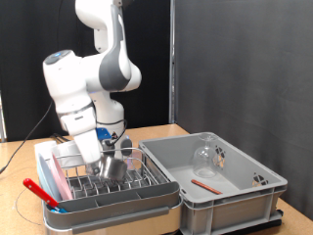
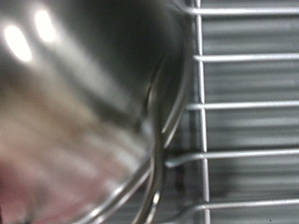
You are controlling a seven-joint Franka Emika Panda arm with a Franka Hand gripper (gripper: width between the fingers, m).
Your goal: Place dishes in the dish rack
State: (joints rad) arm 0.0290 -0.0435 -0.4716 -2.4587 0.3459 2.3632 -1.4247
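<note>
Steel cup (image 1: 108,166), small and shiny, sits low inside the dish rack (image 1: 137,184), tilted, with the hand (image 1: 110,155) at its left side. Hand is closed on the cup, which shows between the dark fingers in the exterior view. Wrist view: the cup's (image 2: 75,103) curved polished wall fills most of the frame, blurred, touching or just above the rack wires (image 2: 201,103).

Rack is silver wire in a pale tray with a grey rim (image 1: 117,208), on the wooden table (image 1: 20,186). Pink plate (image 1: 59,178) stands on edge among the prongs towards the exterior view's left, just beside the cup. A red-and-blue item (image 1: 41,191) rests against the tray's left end; cannot tell what it is.

Grey plastic bin (image 1: 235,201) sits just beside the rack, on the exterior view's right. Inside it: clear glass (image 1: 205,157) standing upside down near the back, thin red stick-like utensil (image 1: 204,183) on the bin floor in front of it.
</note>
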